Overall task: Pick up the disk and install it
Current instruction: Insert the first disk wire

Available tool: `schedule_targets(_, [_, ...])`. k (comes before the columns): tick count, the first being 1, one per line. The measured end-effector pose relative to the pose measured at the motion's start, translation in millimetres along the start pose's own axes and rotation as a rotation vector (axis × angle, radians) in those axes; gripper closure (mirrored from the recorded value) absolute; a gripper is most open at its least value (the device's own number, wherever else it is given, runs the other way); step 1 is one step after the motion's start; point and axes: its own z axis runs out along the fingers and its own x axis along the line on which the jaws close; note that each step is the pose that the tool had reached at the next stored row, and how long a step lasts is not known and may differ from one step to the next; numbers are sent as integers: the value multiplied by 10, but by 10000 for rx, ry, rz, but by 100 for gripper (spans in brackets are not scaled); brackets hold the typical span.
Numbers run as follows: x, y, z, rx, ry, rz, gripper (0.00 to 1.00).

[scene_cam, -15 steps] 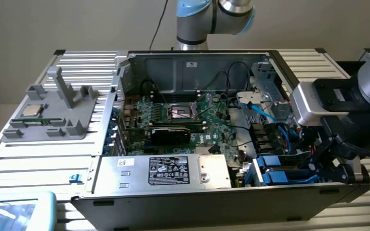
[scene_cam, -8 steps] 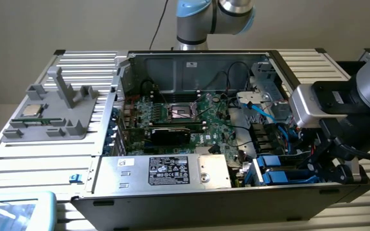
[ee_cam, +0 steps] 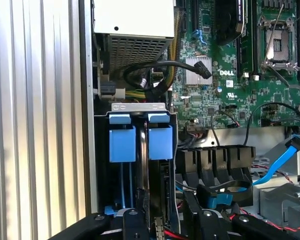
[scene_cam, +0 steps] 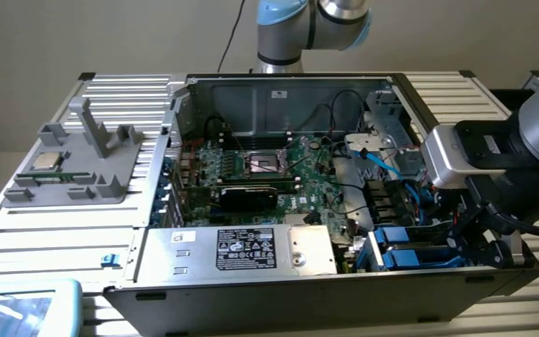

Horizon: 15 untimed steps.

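Hanging at the front corner of the open computer case (scene_cam: 250, 298), the arm (scene_cam: 532, 133) holds its jaws low over the drive bay. The disk (ee_cam: 160, 142) stands on edge in that bay, its blue bracket just ahead of the jaws and roughly in line with the gap between them. A second blue bracket (ee_cam: 122, 144) sits just beside it, in line with one jaw. Whether the jaws are clenched on the disk or standing clear of it cannot be told, though their tips show, standing apart, at the bottom of the wrist view. Beyond the bay, farther from the jaws, lies the silver power supply box (scene_cam: 250, 249) with its black label. The green circuit board (scene_cam: 279, 172) spreads out to one side of the jaws, and a blue cable (ee_cam: 277, 162) runs near them on that same side. Well apart from the jaws, across the case, a grey holder (scene_cam: 73, 182) on the ribbed bench (scene_cam: 45, 239) carries a small square chip (scene_cam: 47, 161).
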Motion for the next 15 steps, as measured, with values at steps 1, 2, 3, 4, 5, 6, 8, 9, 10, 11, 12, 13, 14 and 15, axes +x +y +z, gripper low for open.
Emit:
schedule_targets(1, [1, -3, 0, -2, -2, -7, 69])
schedule_targets(2, [1, -6, -1, -4, -7, -13, 69])
schedule_targets(3, [2, -8, 0, -5, -12, -19, 75])
schedule_targets(4, [1, -8, 0, -6, -13, -24, 75])
schedule_targets(5, [1, -9, 0, -7, -14, -27, 81])
schedule_targets(6, [2, -9, 0, -8, -15, -30, 83])
schedule_targets(8, [2, -10, 0, -9, -14, -35, 83])
schedule_targets(9, [2, -10, 0, -10, -14, -37, 83])
schedule_targets(10, [2, -9, 0, -10, -14, -39, 83])
schedule_targets(11, [2, -9, 0, -11, -14, -41, 83])
schedule_targets(12, [2, -10, 0, -11, -14, -43, 83])
schedule_targets(13, [2, -10, 0, -12, -14, -46, 83])
schedule_targets(14, [2, -10, 0, -12, -14, -47, 83])
schedule_targets(15, [2, -10, 0, -13, -14, -49, 83])
